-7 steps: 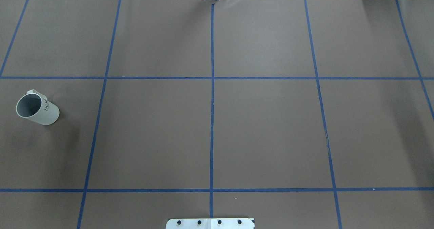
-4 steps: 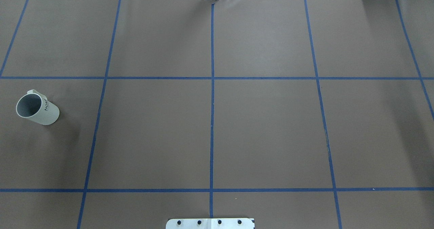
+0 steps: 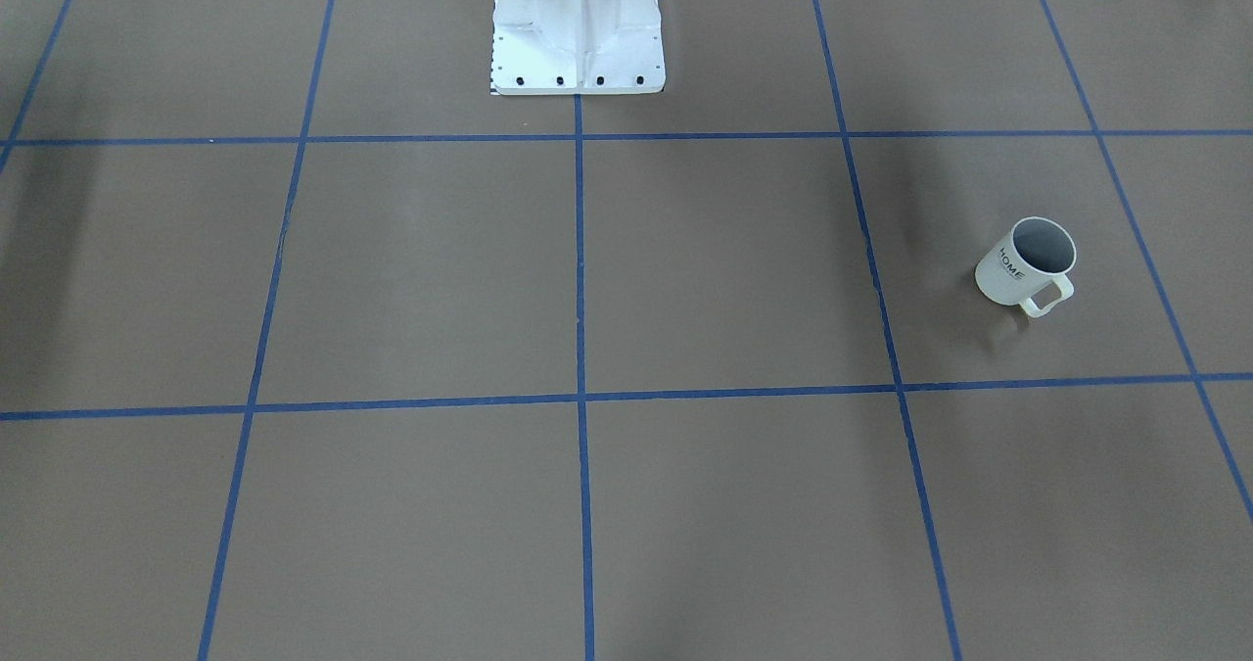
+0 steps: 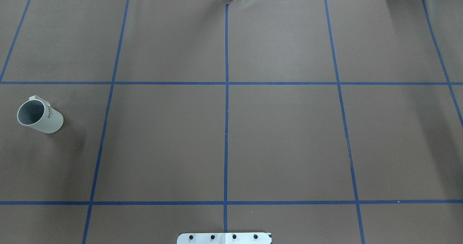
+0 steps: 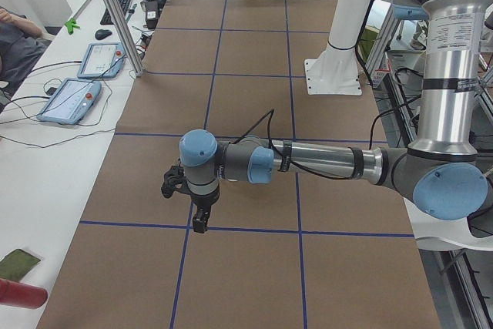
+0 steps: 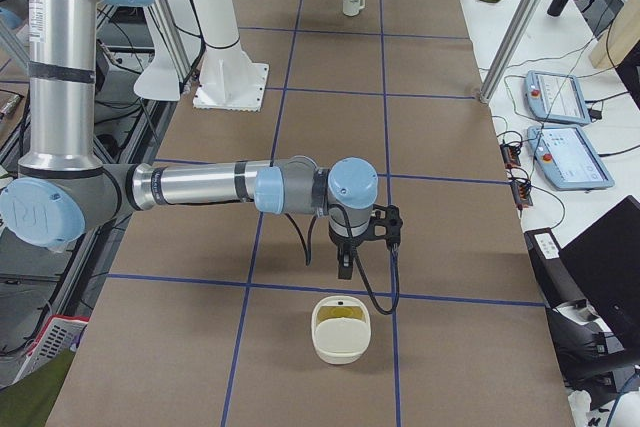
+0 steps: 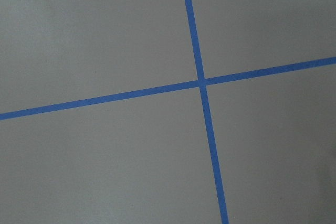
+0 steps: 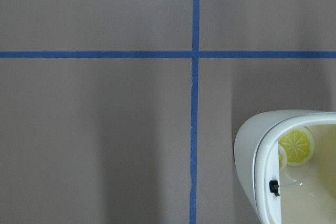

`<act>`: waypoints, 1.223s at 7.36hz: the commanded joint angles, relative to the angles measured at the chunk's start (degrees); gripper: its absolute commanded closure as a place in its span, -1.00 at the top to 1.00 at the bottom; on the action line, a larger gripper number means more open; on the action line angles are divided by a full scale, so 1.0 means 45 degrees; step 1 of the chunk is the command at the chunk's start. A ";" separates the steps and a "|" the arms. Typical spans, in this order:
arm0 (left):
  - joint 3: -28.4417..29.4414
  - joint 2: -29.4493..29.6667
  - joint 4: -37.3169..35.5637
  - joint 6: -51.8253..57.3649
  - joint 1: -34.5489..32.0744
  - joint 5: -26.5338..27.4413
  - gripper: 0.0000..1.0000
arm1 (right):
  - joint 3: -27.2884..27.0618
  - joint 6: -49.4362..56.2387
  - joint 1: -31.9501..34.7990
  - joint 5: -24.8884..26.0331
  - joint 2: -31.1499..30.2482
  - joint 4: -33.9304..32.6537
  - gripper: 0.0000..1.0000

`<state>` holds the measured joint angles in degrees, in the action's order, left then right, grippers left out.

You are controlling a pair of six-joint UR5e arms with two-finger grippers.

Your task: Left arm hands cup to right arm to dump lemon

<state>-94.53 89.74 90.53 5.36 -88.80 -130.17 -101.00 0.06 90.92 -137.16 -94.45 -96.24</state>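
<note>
The white "HOME" cup (image 4: 39, 116) stands upright on the brown table, far on my left side, handle toward the far edge. It also shows in the front view (image 3: 1024, 265) and small at the far end of the right side view (image 6: 351, 1). What shows of its inside is grey. My left gripper (image 5: 199, 223) hangs above a tape crossing and shows only in the left side view. My right gripper (image 6: 345, 267) hangs just behind a white container (image 6: 341, 331). Both are open. A lemon slice (image 8: 296, 147) lies in that container (image 8: 247, 150).
The white robot pedestal (image 3: 578, 24) stands at the table's near-robot edge. Blue tape lines (image 4: 226, 128) divide the table into squares. Control tablets (image 6: 560, 97) lie on the white side bench, and an aluminium post (image 6: 515, 27) rises beside it.
</note>
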 commanded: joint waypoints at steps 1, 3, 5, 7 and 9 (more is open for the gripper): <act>0.0030 -0.0001 0.0000 0.0000 0.0007 0.0001 1.00 | 0.0433 0.0006 -0.0009 -0.0009 0.0461 -0.0001 1.00; 0.0049 -0.0001 0.0000 0.0000 0.0007 0.0001 1.00 | 0.0588 0.0006 -0.0009 0.0010 0.0598 -0.0001 1.00; 0.0069 -0.0001 0.0000 0.0000 0.0007 0.0001 1.00 | 0.0706 0.0006 -0.0009 -0.0009 0.0658 0.0018 1.00; 0.0088 -0.0001 0.0000 0.0000 0.0007 0.0001 1.00 | 0.0706 0.0006 -0.0009 -0.0009 0.0658 -0.0001 1.00; 0.0108 -0.0001 0.0000 0.0000 0.0007 0.0020 1.00 | 0.0706 0.0006 -0.0009 -0.0009 0.0658 0.0019 1.00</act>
<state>-94.09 89.74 90.53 5.36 -88.77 -130.10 -97.83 0.09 90.88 -137.20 -91.50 -96.18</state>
